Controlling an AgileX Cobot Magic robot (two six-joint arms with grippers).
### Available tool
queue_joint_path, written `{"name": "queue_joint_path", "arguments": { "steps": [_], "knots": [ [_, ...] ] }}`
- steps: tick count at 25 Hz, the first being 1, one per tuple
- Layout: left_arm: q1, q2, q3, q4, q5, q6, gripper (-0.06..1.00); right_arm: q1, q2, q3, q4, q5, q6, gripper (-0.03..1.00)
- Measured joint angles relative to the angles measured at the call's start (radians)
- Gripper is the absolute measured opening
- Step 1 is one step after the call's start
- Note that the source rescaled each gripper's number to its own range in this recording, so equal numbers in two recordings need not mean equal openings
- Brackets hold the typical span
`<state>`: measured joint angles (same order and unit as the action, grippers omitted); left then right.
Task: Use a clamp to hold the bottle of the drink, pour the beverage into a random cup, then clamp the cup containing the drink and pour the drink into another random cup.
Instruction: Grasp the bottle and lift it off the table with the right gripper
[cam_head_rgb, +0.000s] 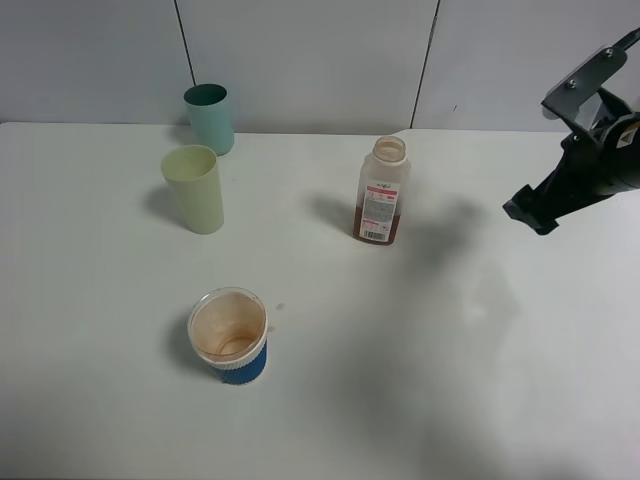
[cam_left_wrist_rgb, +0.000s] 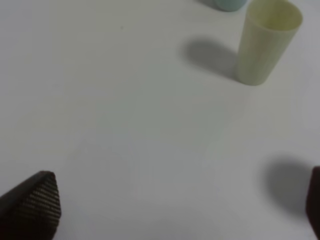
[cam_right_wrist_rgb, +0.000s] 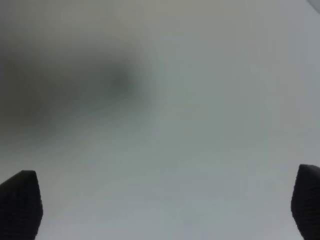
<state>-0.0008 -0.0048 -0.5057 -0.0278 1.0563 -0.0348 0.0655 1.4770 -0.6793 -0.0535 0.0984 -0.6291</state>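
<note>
Hovering wide open, well apart from the small clear plastic bottle (cam_head_rgb: 381, 195), my right pincer (cam_head_rgb: 535, 210) should clamp its labelled middle squarely, keeping it upright

Short cup with brown-stained inside and blue ribbed sleeve (cam_head_rgb: 228, 335): upright, mouth open, on flat white tabletop (cam_head_rgb: 450, 380), front-left area. Small dark speck (cam_head_rgb: 279, 306) on the tabletop just beside the cup. Backdrop: pale grey wall panels (cam_head_rgb: 300, 60), split by thin dark seams.
</note>
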Motion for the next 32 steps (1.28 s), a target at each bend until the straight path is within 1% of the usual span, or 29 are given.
{"name": "queue_joint_path", "arguments": {
  "steps": [10,13,17,20,24,28,32],
  "knots": [
    [0.0,0.0,0.0,0.0,0.0,-0.001,0.98,0.009,0.09,0.0,-0.066,-0.098,-0.004,1.0],
    [0.0,0.0,0.0,0.0,0.0,-0.001,0.98,0.013,0.106,0.0,-0.067,-0.118,-0.004,1.0],
    [0.0,0.0,0.0,0.0,0.0,-0.001,0.98,0.036,0.12,0.0,-0.069,-0.17,0.008,1.0],
    [0.0,0.0,0.0,0.0,0.0,0.0,0.98,0.056,0.139,0.0,-0.077,-0.2,0.047,1.0],
    [0.0,0.0,0.0,0.0,0.0,0.0,0.98,0.077,0.165,0.0,-0.134,-0.211,0.115,1.0],
    [0.0,0.0,0.0,0.0,0.0,0.0,0.98,0.092,0.181,0.0,-0.205,-0.227,0.21,1.0],
    [0.0,0.0,0.0,0.0,0.0,-0.001,0.98,0.107,0.188,0.0,-0.278,-0.257,0.338,1.0]
  ]
}}
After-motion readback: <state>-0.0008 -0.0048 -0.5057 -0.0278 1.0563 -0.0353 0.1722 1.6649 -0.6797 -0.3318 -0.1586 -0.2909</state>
